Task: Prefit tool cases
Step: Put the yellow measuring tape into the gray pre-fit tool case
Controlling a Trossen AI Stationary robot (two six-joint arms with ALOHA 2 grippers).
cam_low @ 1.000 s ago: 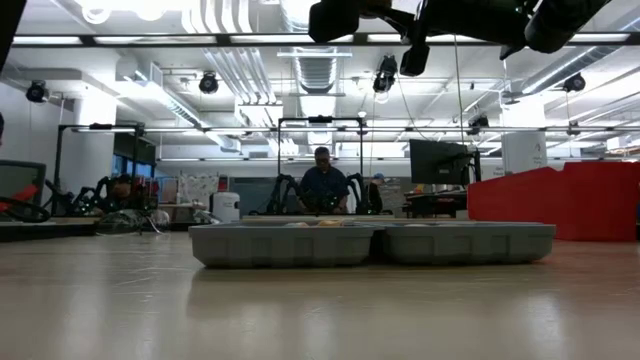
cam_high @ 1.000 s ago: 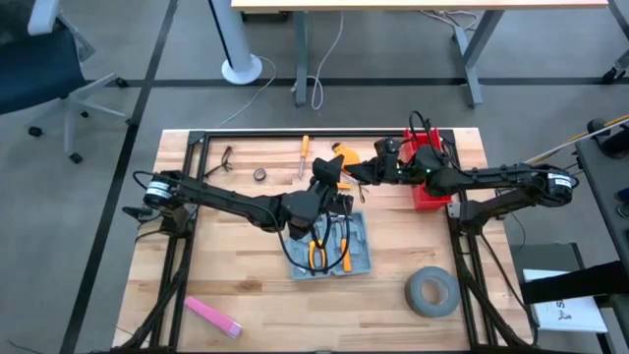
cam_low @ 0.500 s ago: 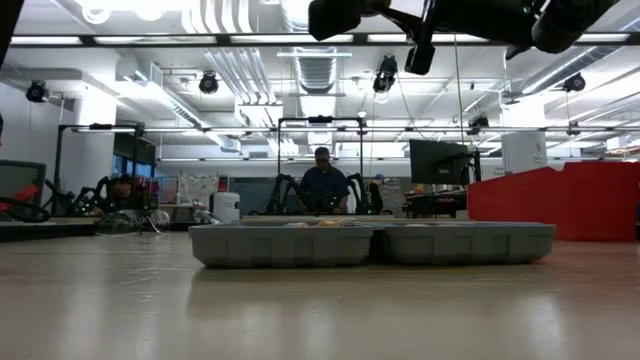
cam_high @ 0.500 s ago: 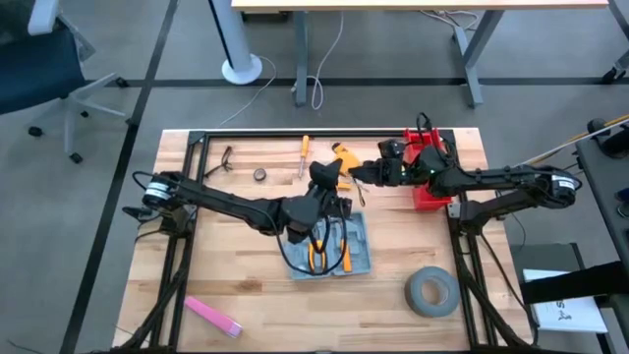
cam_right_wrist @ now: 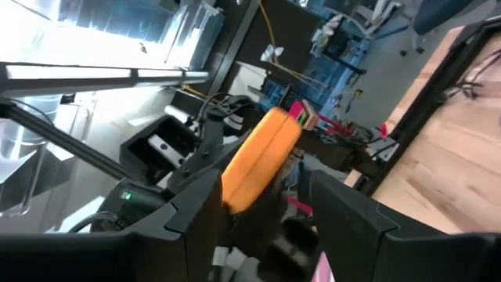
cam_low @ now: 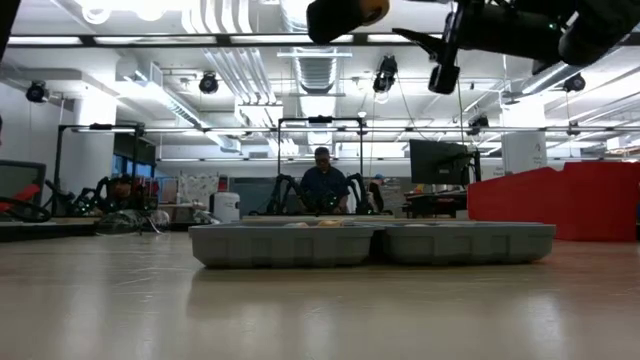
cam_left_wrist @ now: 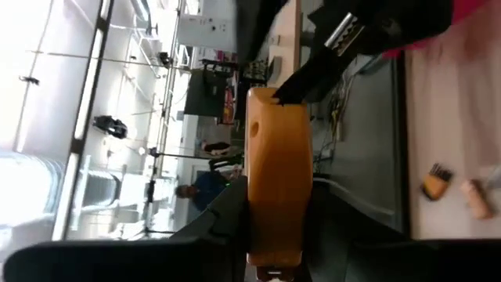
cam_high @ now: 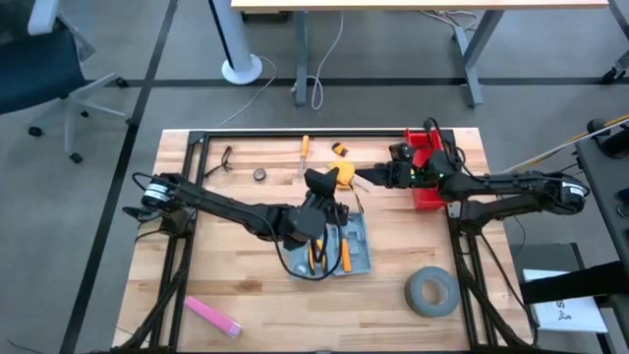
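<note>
Blue-grey tool case (cam_high: 339, 252) lying open and flat near the middle of the wooden counter (cam_high: 246, 285), orange-handled tools (cam_high: 316, 257) in its recesses, grey tape roll (cam_high: 430, 292) well apart toward one corner and red bin (cam_high: 426, 177) at the counter's far right edge. Left gripper (cam_high: 329, 182) raised above the case's far edge, fingers (cam_left_wrist: 227, 205) closed on an orange block-shaped tool (cam_left_wrist: 275, 168). Right gripper (cam_high: 366, 176) just beside that tool in front of the red bin, fingers (cam_right_wrist: 348, 215) parted with nothing held, tips by the orange piece.
</note>
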